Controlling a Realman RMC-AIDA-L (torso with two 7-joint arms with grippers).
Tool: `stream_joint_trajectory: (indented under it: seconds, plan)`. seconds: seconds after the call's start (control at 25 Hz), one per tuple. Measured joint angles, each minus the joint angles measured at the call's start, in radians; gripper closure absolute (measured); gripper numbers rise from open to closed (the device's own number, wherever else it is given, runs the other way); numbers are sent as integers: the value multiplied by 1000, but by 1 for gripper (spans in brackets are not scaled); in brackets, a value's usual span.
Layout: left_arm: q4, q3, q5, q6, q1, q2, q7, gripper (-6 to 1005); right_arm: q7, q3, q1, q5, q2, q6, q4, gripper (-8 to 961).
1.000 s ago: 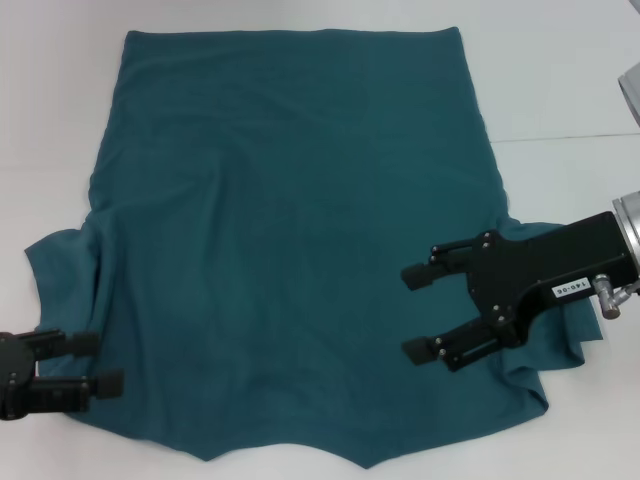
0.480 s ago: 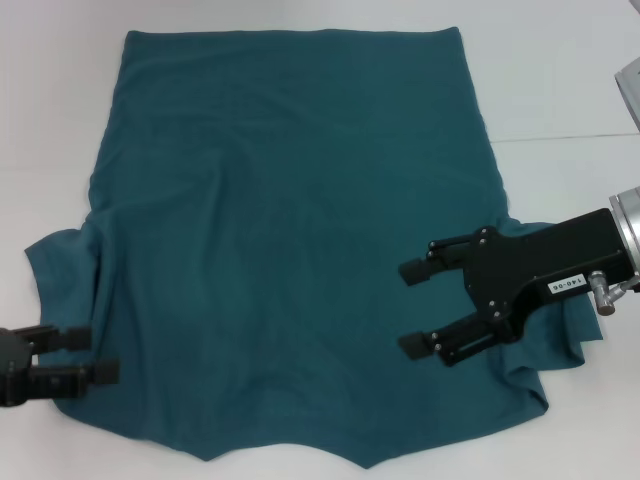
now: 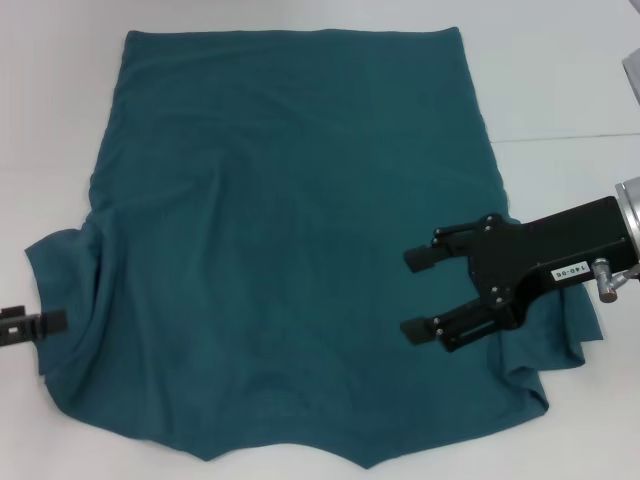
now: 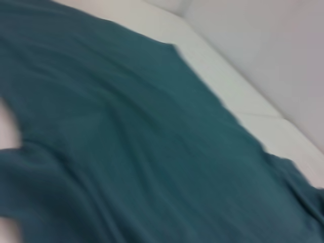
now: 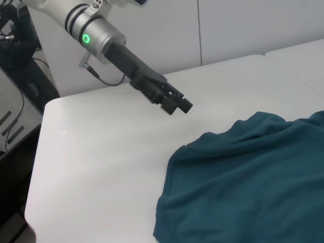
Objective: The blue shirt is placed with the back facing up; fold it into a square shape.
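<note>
The blue shirt (image 3: 290, 230) lies spread flat on the white table, plain side up, with its straight hem at the far end and its sleeves near me. My right gripper (image 3: 418, 292) hovers open well above the shirt's right side, beside the rumpled right sleeve (image 3: 560, 345), holding nothing. My left gripper (image 3: 35, 324) sits at the left border of the head view, just off the left sleeve (image 3: 60, 265). In the right wrist view the left gripper (image 5: 177, 104) hangs above bare table, apart from the shirt (image 5: 243, 187). Teal cloth (image 4: 126, 142) fills the left wrist view.
The white table (image 3: 560, 100) has a seam (image 3: 570, 136) running off to the right. A grey object (image 3: 632, 80) shows at the top right border. In the right wrist view the table edge (image 5: 38, 152) drops away toward dark equipment and cables (image 5: 15, 55).
My left gripper has pulled back to the left and up, away from the shirt's lower left corner, now nearly out of view. The right gripper shifted slightly and stays open.
</note>
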Motion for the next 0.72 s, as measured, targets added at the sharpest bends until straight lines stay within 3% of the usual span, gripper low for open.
stream_joint_trajectory:
  seconds: [0.36,0.72]
  plan:
    - [-51,18,58,-177,-10,-4,-55,78,0,-6,2,0,4,8,0,8]
    - [-70,95,72,-302,-13,-28,-62,87,0,-6,11,0,5,8,0,9]
